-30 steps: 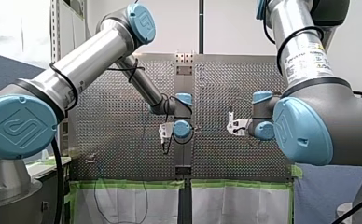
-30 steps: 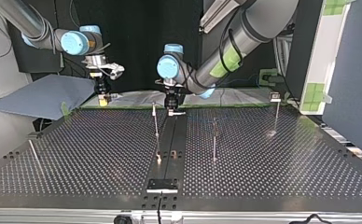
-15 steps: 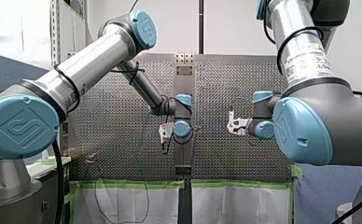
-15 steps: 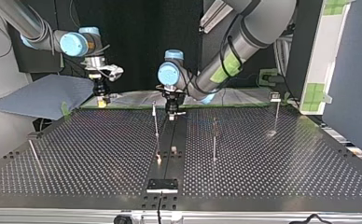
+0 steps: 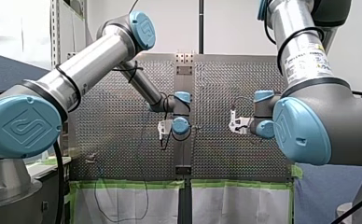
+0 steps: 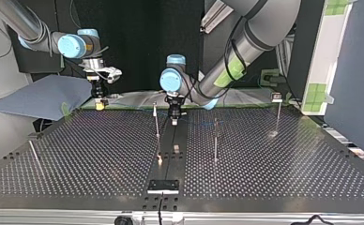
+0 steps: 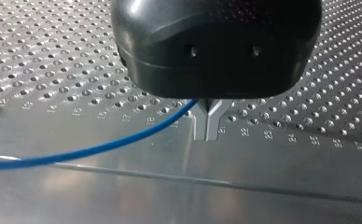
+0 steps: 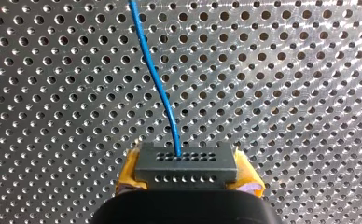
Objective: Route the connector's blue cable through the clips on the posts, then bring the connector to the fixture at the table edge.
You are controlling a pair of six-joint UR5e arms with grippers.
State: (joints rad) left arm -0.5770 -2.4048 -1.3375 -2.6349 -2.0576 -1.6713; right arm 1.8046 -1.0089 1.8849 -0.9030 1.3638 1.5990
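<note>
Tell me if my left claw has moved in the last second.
Yes. In the top view my left claw has come forward along the dark centre strip, toward the black plate at the near edge.

Robotics lab bench, perforated metal table [image 6: 100, 154], thin posts [image 6: 215, 140], my left arm [image 5: 90, 60], my right arm [image 5: 305, 60], green-taped sheeting [image 5: 123, 205].

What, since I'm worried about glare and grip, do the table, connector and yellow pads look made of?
Table: bare metal, probably aluminium; perforated, shiny reflections. Connector: dark matte plastic, apparently; moulded pin holes. Yellow pads: possibly rubber or tape; unclear.
</note>
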